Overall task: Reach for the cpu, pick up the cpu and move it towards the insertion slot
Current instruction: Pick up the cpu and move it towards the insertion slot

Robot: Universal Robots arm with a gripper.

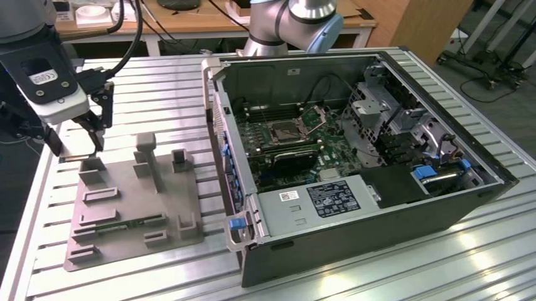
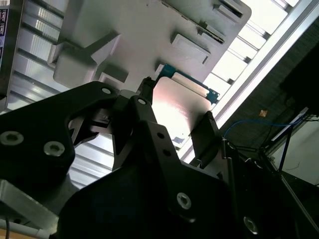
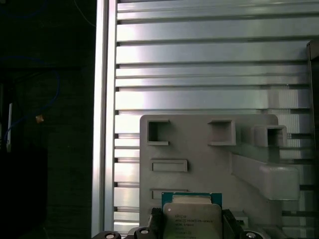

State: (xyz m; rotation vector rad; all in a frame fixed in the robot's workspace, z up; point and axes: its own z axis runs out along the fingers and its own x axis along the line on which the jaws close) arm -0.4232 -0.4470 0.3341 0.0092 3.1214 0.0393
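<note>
A: Looking down past the gripper (image 2: 175, 105), found the cpu (image 3: 192, 218) caught between the fingers (image 2: 205, 134), narrowed onto two opposite edges, silver lid up.

B: Lifted clear of the grey tray (image 1: 134, 200)?

A: Yes. Sat over the tray's end at the exterior view's left, above its raised posts (image 1: 144, 145).

B: Worth fearing, then: thin edge hold, so a slip or a tilt under any jolt, probably. Could also snag a post on a low sweep.

A: Further off, noted the open computer case (image 1: 360, 238) on the slatted table (image 1: 418, 269), with the insertion slot (image 1: 283, 132) well apart from the cpu, deep inside on the green board (image 1: 335, 141).

B: Meant crossing the case wall (image 1: 219, 125). Might clip that rim, or the hinged plate (image 1: 322, 116) standing up beside the slot, if carried too low.
</note>
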